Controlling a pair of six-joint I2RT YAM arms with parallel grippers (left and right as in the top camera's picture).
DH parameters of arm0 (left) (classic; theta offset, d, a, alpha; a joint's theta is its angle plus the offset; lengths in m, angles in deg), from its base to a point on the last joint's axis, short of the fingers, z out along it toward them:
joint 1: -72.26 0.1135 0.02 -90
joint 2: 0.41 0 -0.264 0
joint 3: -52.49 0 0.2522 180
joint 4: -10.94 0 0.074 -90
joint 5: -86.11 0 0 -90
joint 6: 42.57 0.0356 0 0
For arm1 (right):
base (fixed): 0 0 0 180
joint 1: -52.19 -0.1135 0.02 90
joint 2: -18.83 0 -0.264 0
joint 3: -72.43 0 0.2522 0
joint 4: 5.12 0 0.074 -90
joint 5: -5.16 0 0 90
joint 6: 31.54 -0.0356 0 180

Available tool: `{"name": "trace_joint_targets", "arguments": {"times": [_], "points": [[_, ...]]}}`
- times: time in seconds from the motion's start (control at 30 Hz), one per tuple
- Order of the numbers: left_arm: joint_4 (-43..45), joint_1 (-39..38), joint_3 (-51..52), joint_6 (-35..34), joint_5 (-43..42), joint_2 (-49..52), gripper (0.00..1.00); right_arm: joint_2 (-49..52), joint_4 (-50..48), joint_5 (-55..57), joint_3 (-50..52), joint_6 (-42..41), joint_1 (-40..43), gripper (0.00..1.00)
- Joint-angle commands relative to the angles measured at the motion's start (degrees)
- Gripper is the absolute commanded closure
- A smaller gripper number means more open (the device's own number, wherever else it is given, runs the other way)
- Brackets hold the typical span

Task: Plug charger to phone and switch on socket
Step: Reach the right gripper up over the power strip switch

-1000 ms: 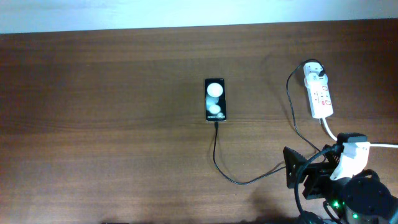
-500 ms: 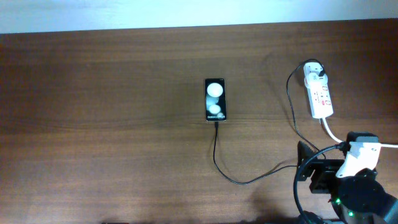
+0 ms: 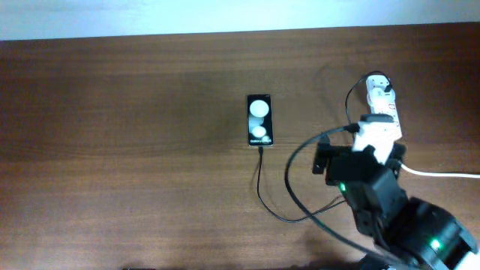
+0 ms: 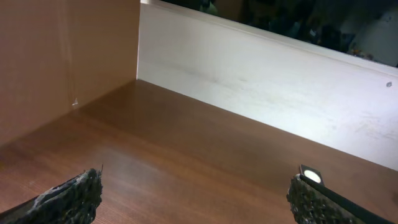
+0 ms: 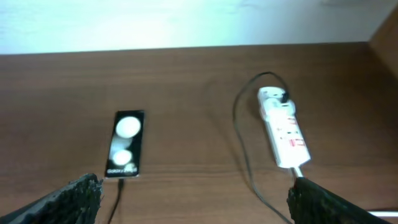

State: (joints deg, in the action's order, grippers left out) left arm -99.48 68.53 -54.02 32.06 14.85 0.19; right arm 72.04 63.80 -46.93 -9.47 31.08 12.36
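Charger tip at phone edge; right fingers spread wide.

The gripper has its jaws wide apart above the table. The phone lies ahead of one jaw and the socket ahead of the other. The charger curves from the socket's far end back between them.
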Motion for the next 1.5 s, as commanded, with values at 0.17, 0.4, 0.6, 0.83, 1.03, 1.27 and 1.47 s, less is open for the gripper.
{"name": "trace_joint_targets", "arguments": {"times": [0.17,0.4,0.6,0.83,1.03,1.27,1.47], "points": [[-0.02,0.28,-0.15,0.31,0.37,-0.15,0.01,15.1,-8.11,-62.84,-0.31,14.95,47.8,0.02],[-0.02,0.28,-0.15,0.31,0.37,-0.15,0.01,24.5,-4.96,-69.0,-0.31,17.94,56.35,0.01],[-0.02,0.28,-0.15,0.31,0.37,-0.15,0.01,26.03,0.44,-69.0,-0.31,17.92,56.35,0.02],[-0.02,0.28,-0.15,0.31,0.37,-0.15,0.01,26.03,0.0,-74.36,-0.31,16.7,56.35,0.01],[-0.02,0.28,-0.15,0.31,0.37,-0.15,0.01,26.03,-2.25,-75.19,-0.31,16.41,56.33,0.02],[-0.02,0.28,-0.15,0.31,0.37,-0.15,0.01,26.03,-6.97,-67.1,-0.28,16.37,56.0,0.44],[-0.02,0.28,-0.15,0.31,0.37,-0.15,0.01,26.03,-7.63,-52.54,-0.74,6.08,56.04,0.96]]}}
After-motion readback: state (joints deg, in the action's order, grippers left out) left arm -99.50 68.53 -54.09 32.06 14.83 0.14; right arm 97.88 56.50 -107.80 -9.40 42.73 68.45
